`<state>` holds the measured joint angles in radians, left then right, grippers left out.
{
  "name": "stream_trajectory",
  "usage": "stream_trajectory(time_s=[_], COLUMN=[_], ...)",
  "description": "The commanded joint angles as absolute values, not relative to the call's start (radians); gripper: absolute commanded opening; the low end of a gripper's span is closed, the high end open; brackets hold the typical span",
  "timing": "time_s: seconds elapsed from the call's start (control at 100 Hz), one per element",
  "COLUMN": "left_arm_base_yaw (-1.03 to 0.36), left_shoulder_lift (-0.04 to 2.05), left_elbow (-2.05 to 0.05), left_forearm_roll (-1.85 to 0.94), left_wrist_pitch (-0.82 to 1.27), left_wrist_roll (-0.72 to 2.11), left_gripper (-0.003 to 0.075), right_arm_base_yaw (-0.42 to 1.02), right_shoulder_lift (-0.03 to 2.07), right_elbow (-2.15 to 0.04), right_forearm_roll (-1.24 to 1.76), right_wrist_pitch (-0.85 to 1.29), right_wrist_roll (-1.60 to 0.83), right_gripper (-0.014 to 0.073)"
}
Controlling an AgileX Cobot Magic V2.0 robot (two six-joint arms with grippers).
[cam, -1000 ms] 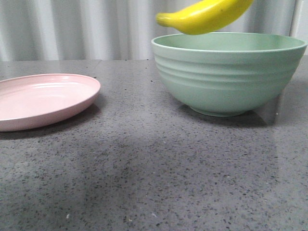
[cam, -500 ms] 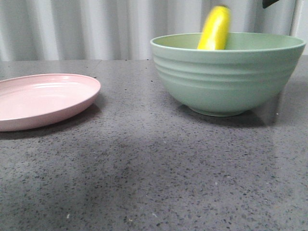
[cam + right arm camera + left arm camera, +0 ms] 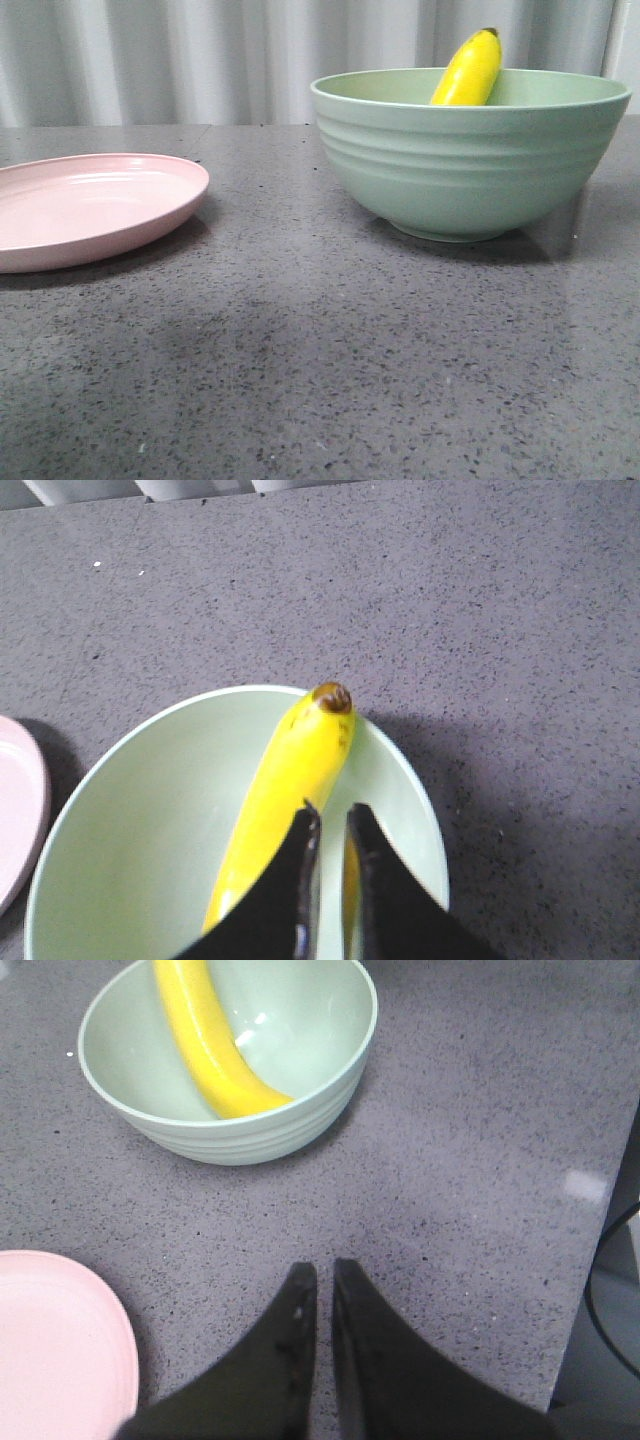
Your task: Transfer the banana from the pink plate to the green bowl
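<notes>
The yellow banana (image 3: 468,68) lies in the mint-green bowl (image 3: 470,170), leaning on the far wall with its dark tip above the rim. It also shows in the left wrist view (image 3: 205,1050) and the right wrist view (image 3: 290,780). The pink plate (image 3: 90,205) at the left has nothing on it. My right gripper (image 3: 333,815) hangs above the bowl (image 3: 120,830), over the banana and apart from it, its jaws nearly together and empty. My left gripper (image 3: 325,1270) is shut and empty above the table between the plate (image 3: 50,1350) and the bowl (image 3: 250,1135). Neither gripper shows in the front view.
The dark speckled tabletop (image 3: 320,350) runs under both dishes. A white corrugated wall (image 3: 200,60) stands behind. The table's edge (image 3: 575,1290) shows in the left wrist view, with a cable beyond it.
The banana hung above the bowl's rim a second ago, then dropped in and settled leaning on the far wall. The dark gripper part at the top right has left the front view.
</notes>
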<state>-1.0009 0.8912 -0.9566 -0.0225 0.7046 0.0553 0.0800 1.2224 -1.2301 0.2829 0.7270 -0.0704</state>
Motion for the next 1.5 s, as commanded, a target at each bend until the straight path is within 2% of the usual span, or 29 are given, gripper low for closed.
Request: stream_trajectory(time_s=[0.0, 0.24, 0.63, 0.93, 1.17, 1.49], left_arm_base_yaw=[-1.006, -1.006, -1.006, -1.006, -1.006, -1.006], left_shoulder_lift=[0.841, 0.667, 0.259, -0.014, -0.021, -0.021], left_elbow=[-0.961, -0.83, -0.543, -0.364, -0.333, -0.318], left_forearm_roll=[-0.018, 0.066, 0.134, 0.127, 0.105, 0.105], left_wrist_pitch=[0.651, 0.591, 0.427, 0.437, 0.453, 0.455], left_wrist_roll=[0.025, -0.084, -0.135, -0.135, -0.135, -0.135], left_gripper=[-0.0019, -0.0019, -0.0019, -0.0019, -0.0019, -0.0019], right_arm_base_yaw=[0.077, 0.077, 0.077, 0.077, 0.077, 0.077], right_shoulder_lift=[1.142, 0.933, 0.505, 0.155, -0.005, -0.013], right_elbow=[-1.251, -1.121, -0.768, -0.52, -0.422, -0.402], right_forearm_roll=[0.277, 0.277, 0.204, 0.189, 0.191, 0.191], right_wrist_pitch=[0.695, 0.679, 0.498, 0.375, 0.406, 0.427], right_wrist_roll=[-0.089, -0.113, -0.118, -0.118, -0.118, -0.118], right_gripper=[-0.0074, -0.0074, -0.0074, -0.0074, -0.0074, -0.0074])
